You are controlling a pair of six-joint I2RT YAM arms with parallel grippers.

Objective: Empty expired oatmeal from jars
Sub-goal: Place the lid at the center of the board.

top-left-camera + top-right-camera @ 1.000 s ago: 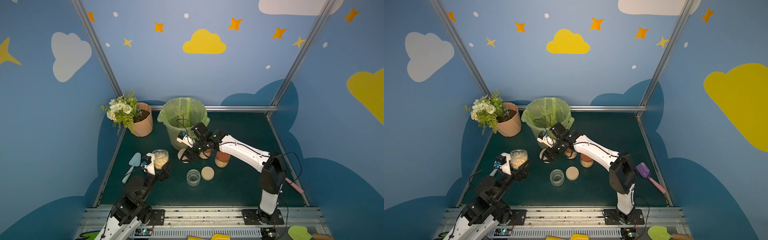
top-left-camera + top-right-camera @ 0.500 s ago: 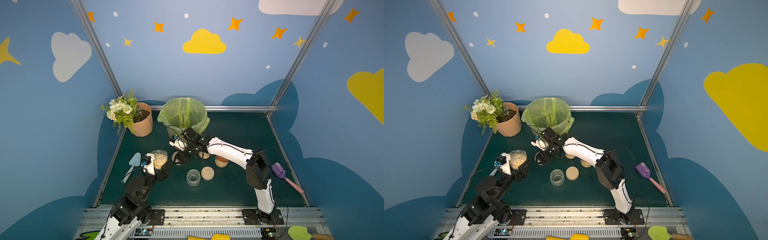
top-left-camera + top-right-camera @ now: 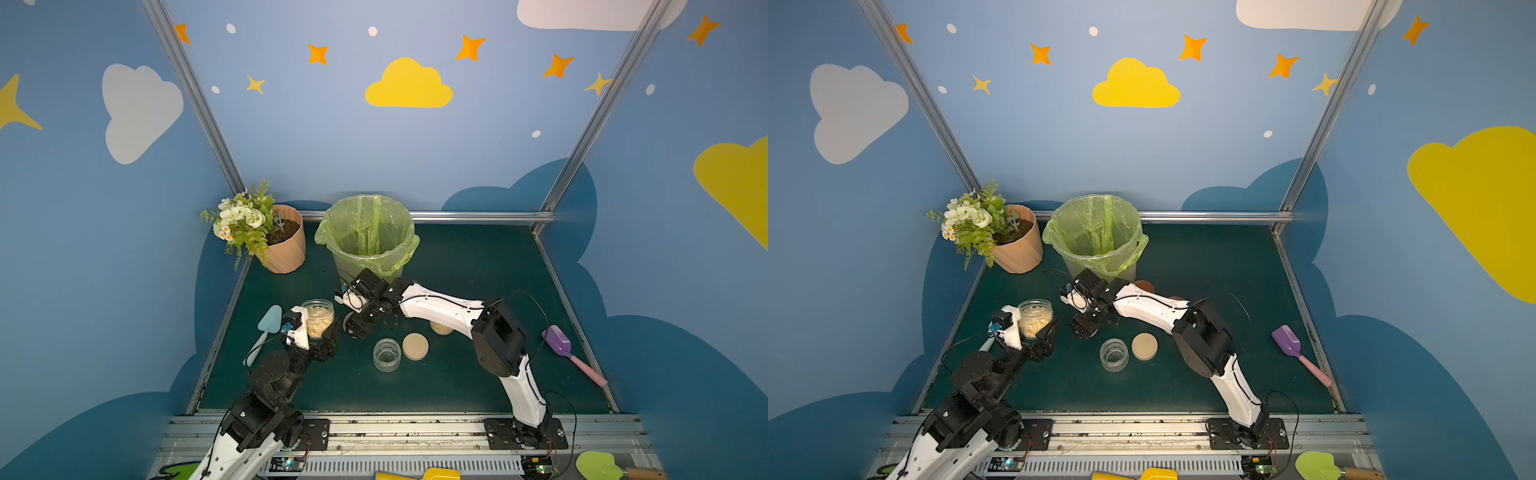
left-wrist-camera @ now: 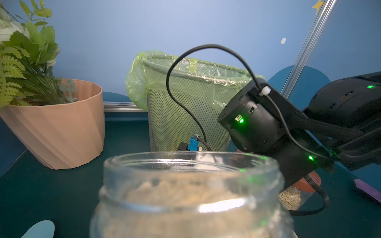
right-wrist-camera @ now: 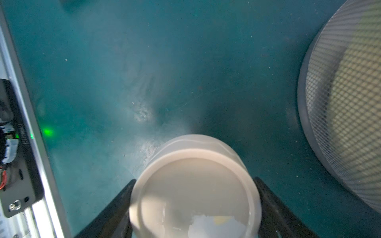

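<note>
Now, left fingers [image 3: 1050, 328] clamped low on the open jar [image 3: 319, 307], upright, half full of oatmeal [image 3: 316, 327], near the surface's [image 3: 457, 270] left edge; right fingers [image 5: 115, 210] clamped across a beige lid [image 5: 193, 189]. Glass probably rigid, slick, breakable, weighty; best held round the body below the shoulder.
</note>
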